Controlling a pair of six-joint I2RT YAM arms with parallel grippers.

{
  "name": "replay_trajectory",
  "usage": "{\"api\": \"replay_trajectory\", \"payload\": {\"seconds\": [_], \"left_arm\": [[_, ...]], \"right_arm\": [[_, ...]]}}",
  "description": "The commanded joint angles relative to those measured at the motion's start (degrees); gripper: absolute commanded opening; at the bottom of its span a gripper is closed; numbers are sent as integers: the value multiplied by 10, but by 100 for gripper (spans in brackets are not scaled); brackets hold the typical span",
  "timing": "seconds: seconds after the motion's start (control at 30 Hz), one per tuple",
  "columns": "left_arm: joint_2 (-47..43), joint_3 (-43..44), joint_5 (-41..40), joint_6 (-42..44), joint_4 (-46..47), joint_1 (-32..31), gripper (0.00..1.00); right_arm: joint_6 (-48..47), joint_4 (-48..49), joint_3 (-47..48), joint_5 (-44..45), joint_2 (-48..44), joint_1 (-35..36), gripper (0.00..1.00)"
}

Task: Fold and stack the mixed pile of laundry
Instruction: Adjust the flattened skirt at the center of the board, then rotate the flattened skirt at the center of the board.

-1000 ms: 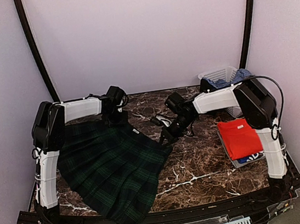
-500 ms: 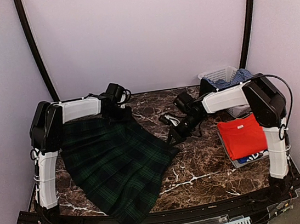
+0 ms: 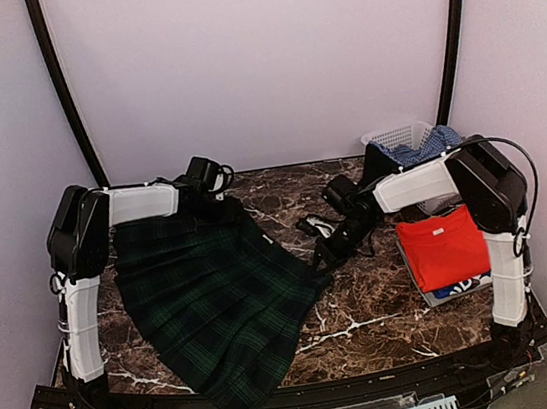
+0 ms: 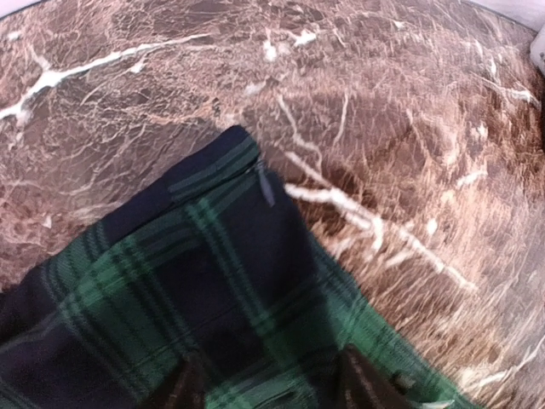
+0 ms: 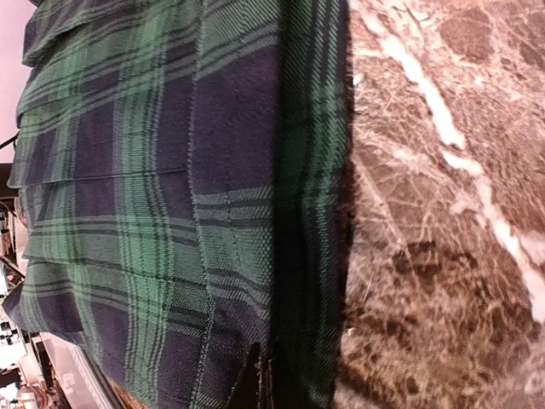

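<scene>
Counted one dark green tartan pleated skirt (image 3: 216, 303), spread flat over the left half of the brown marbled tabletop (image 3: 367, 303). Lay with its long axis on a slant, waist end toward the far right, hem fanning toward the near left, and the nearest corner reaching the front rim.

Found the left end effector (image 3: 211, 201) at the far waist corner, fingers (image 4: 183, 388) apart with plaid cloth between them. It was opening, not gripping. Found the right end effector (image 3: 321, 257) at the skirt's right corner, tips pressed together on the cloth edge.

Counted one folded bright red-orange T-shirt (image 3: 443, 248) at the right, lying over a royal blue garment (image 3: 461, 288) on one flat grey tray (image 3: 429, 298). Behind these, counted one white slotted plastic basket (image 3: 396, 136) holding a light blue patterned shirt (image 3: 427, 144).
</scene>
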Motion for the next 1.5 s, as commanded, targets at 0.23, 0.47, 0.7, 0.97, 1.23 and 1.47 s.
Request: {"api": "replay_trajectory", "payload": {"seconds": [0.23,0.47,0.7,0.97,1.23,1.47], "left_arm": [[-80,-105,39,-60,61,68,69],[-55,-107,64,-51,67,81,75],[-36,-79,30,-38,30,81,66],[133,117,83,2,-53,84,49],[193,361,120,56,-178,67,56],[18,279,59,42,-213,43,64]], "right_arm": [[16,14,-74,29,-102,-7,0],[32,42,-111,37,-32,-18,0],[39,47,-117,30,-17,-16,0],[69,63,-102,-11,-13,-7,0],[48,-15,-73,60,-97,-8,39],[16,-38,-9,60,-119,4,40]]}}
